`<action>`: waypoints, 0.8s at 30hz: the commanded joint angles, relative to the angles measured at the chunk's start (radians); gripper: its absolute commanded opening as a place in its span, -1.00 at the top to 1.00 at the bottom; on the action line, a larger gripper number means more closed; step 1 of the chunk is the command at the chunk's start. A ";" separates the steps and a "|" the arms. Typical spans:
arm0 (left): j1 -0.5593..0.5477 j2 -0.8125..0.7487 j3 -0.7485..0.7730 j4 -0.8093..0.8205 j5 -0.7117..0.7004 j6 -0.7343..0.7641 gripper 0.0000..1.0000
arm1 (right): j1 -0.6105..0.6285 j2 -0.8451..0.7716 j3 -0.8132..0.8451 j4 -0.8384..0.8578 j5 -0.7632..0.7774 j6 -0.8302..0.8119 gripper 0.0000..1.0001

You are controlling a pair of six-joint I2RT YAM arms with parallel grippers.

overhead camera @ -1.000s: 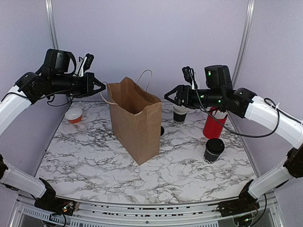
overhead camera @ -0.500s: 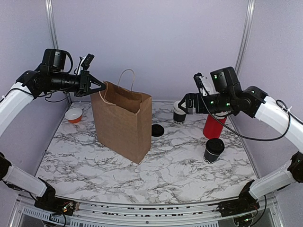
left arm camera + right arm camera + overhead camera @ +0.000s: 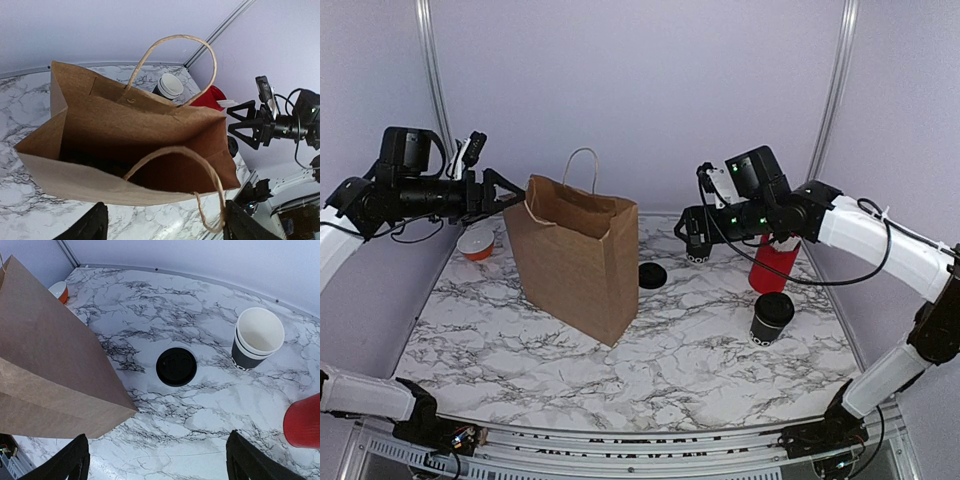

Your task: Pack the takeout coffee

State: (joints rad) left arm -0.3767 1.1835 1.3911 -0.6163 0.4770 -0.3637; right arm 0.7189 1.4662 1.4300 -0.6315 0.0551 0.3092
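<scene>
The takeout coffee cup [image 3: 772, 318], dark on top, stands upright near the right edge of the bench, just in front of the red cylinder [image 3: 770, 265]. The right gripper [image 3: 158, 436] hangs spread and empty over the back middle of the bench, above a loose black lid [image 3: 176, 366] beside the stack of cups [image 3: 256, 340], with the coffee well apart on its near right. The left gripper [image 3: 508, 196], also spread, sits at the brown paper bag's [image 3: 582, 265] upper left rim, pinching nothing.
</scene>
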 commanded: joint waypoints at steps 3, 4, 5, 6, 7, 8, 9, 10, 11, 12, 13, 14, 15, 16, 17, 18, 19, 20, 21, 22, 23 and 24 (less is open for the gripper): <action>0.005 -0.184 -0.143 -0.028 -0.188 -0.041 -0.84 | 0.007 0.085 0.052 0.200 0.023 -0.023 -0.81; 0.005 -0.212 -0.175 -0.027 -0.221 -0.058 -0.89 | 0.007 0.101 0.056 0.221 0.015 -0.024 -0.81; 0.005 -0.245 -0.201 -0.029 -0.256 -0.085 -0.93 | 0.007 0.121 0.060 0.245 0.006 -0.025 -0.80; 0.005 -0.275 -0.226 -0.029 -0.299 -0.108 -0.96 | 0.007 0.141 0.064 0.262 -0.003 -0.025 -0.80; 0.004 -0.305 -0.248 -0.029 -0.334 -0.128 -0.97 | 0.006 0.162 0.070 0.275 -0.013 -0.025 -0.80; 0.004 -0.331 -0.268 -0.033 -0.380 -0.158 -0.97 | 0.007 0.183 0.076 0.287 -0.023 -0.025 -0.80; 0.005 -0.363 -0.293 -0.041 -0.445 -0.204 -0.97 | 0.007 0.203 0.079 0.301 -0.032 -0.024 -0.79; 0.005 -0.384 -0.325 -0.040 -0.482 -0.244 -0.97 | 0.007 0.222 0.082 0.317 -0.043 -0.025 -0.79; 0.004 -0.395 -0.359 -0.033 -0.497 -0.284 -0.96 | 0.007 0.240 0.085 0.329 -0.052 -0.025 -0.79; 0.005 -0.396 -0.393 -0.029 -0.511 -0.320 -0.94 | 0.007 0.264 0.090 0.339 -0.058 -0.028 -0.79; 0.005 -0.386 -0.427 -0.027 -0.519 -0.355 -0.91 | 0.007 0.277 0.095 0.347 -0.060 -0.029 -0.78; 0.005 -0.369 -0.464 -0.020 -0.527 -0.382 -0.89 | 0.007 0.294 0.100 0.351 -0.063 -0.029 -0.78; 0.005 -0.350 -0.500 -0.006 -0.537 -0.406 -0.87 | 0.007 0.312 0.103 0.356 -0.069 -0.029 -0.77; 0.004 -0.331 -0.535 0.022 -0.539 -0.428 -0.86 | 0.008 0.329 0.102 0.363 -0.074 -0.030 -0.77; 0.004 -0.312 -0.571 0.066 -0.525 -0.441 -0.84 | 0.010 0.338 0.097 0.374 -0.078 -0.030 -0.77; 0.005 -0.291 -0.602 0.118 -0.506 -0.453 -0.82 | 0.012 0.345 0.087 0.386 -0.082 -0.032 -0.77; 0.005 -0.266 -0.625 0.158 -0.494 -0.466 -0.82 | 0.013 0.352 0.080 0.398 -0.083 -0.032 -0.77; 0.006 -0.239 -0.640 0.186 -0.501 -0.478 -0.81 | 0.016 0.360 0.071 0.407 -0.085 -0.034 -0.77; 0.008 -0.207 -0.644 0.209 -0.514 -0.484 -0.80 | 0.017 0.365 0.062 0.419 -0.088 -0.033 -0.77; 0.011 -0.178 -0.647 0.232 -0.525 -0.489 -0.80 | 0.017 0.370 0.049 0.435 -0.095 -0.034 -0.77; 0.014 -0.146 -0.652 0.260 -0.535 -0.494 -0.80 | 0.019 0.377 0.035 0.454 -0.101 -0.033 -0.77; 0.023 -0.115 -0.653 0.291 -0.538 -0.501 -0.80 | 0.022 0.384 0.026 0.471 -0.110 -0.031 -0.77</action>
State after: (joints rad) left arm -0.3721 1.0004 0.7372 -0.4957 -0.0174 -0.8036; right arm 0.7254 1.8374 1.4799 -0.2604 -0.0212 0.2832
